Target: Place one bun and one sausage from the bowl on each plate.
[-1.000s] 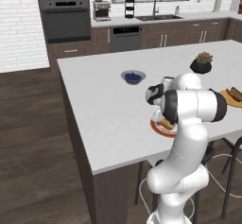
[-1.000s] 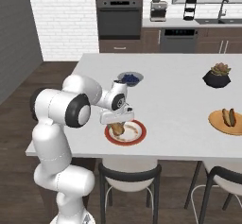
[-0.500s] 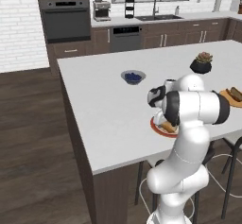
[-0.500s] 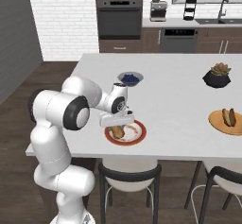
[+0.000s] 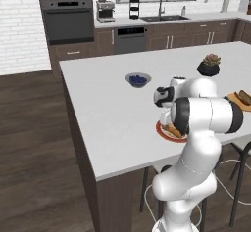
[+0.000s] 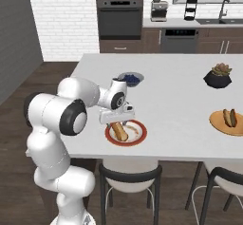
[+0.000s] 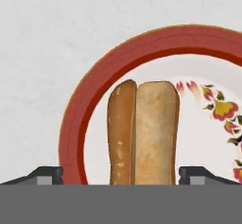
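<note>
Two plates: a red-rimmed plate [image 6: 126, 133] and a wooden plate [image 6: 229, 123]. Two buns, two sausages, one per plate. One blueberry bowl [image 6: 130, 79]. One plant pot [image 6: 218, 76].

Home kitchen, rendered.
Built-in oven [image 5: 68, 23] at 11 o'clock, coffee maker [image 5: 104, 10], sink faucet [image 5: 160, 7] at 12, dark cabinets [image 5: 166, 37], white island bench [image 5: 112, 108], stools [image 6: 129, 180] at 6.
</note>
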